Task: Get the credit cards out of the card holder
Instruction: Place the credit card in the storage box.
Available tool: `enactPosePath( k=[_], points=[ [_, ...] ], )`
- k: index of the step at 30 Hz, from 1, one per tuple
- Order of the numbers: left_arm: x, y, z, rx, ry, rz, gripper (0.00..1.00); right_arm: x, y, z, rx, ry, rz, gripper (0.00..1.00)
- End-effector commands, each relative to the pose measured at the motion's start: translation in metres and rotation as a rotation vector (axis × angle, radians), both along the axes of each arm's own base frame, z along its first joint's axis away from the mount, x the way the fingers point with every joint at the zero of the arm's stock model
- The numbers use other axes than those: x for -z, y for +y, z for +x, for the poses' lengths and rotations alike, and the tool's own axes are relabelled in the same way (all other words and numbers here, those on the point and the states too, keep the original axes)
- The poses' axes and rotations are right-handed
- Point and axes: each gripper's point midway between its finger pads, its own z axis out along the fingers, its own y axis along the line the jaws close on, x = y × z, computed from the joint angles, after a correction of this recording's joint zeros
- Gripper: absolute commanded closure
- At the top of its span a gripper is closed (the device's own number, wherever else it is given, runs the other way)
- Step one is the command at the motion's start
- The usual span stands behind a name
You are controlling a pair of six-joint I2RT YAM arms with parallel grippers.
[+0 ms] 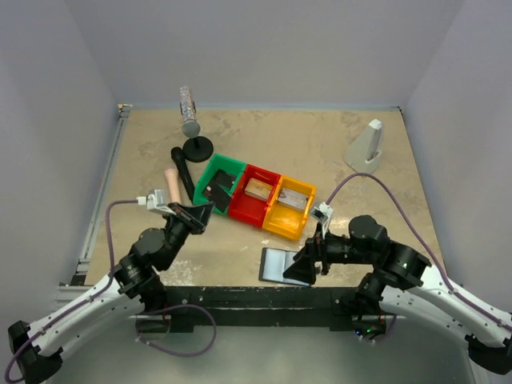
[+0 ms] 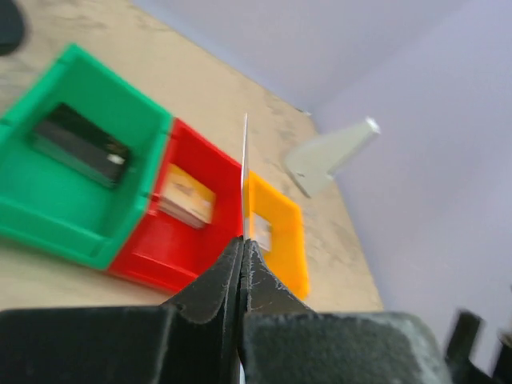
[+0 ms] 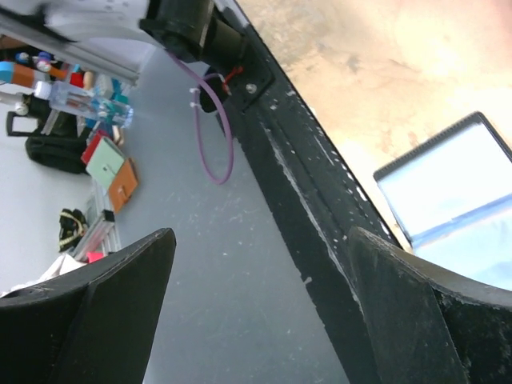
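Two grippers: left gripper (image 2: 242,250) pinches a thin card (image 2: 245,176) edge-on, right gripper (image 3: 260,272) spread wide near the card holder (image 3: 448,184); print on the binned card (image 2: 186,198) in the red bin (image 2: 148,258) too blurred to read

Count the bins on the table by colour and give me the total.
Green bin: 1
Red bin: 1
Yellow bin: 1
Total: 3
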Motion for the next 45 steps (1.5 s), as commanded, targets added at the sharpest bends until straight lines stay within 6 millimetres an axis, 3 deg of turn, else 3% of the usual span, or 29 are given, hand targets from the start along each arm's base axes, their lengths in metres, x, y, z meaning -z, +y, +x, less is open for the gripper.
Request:
enactPosePath(
  k=[1, 7, 17, 22, 45],
  points=[
    [0.024, 0.036, 0.047, -0.251, 0.209, 0.066, 1.0, 0.017, -0.006, 0.006, 0.049, -0.006, -0.04, 0.07],
    [0.018, 0.04, 0.092, -0.281, 0.215, -0.097, 1.0, 0.013, -0.011, 0.002, 0.05, -0.018, -0.015, 0.08],
    [0.07, 0.029, 0.132, -0.331, 0.277, -0.223, 1.0, 0.024, -0.025, -0.007, 0.057, -0.015, -0.023, 0.08],
    [0.075, 0.024, 0.149, -0.331, 0.252, -0.25, 1.0, 0.021, -0.029, -0.009, 0.061, -0.019, -0.009, 0.08],
    [0.134, 0.005, 0.178, -0.323, 0.395, -0.3, 1.0, 0.028, -0.034, -0.012, 0.065, -0.01, -0.031, 0.08]
  ],
)
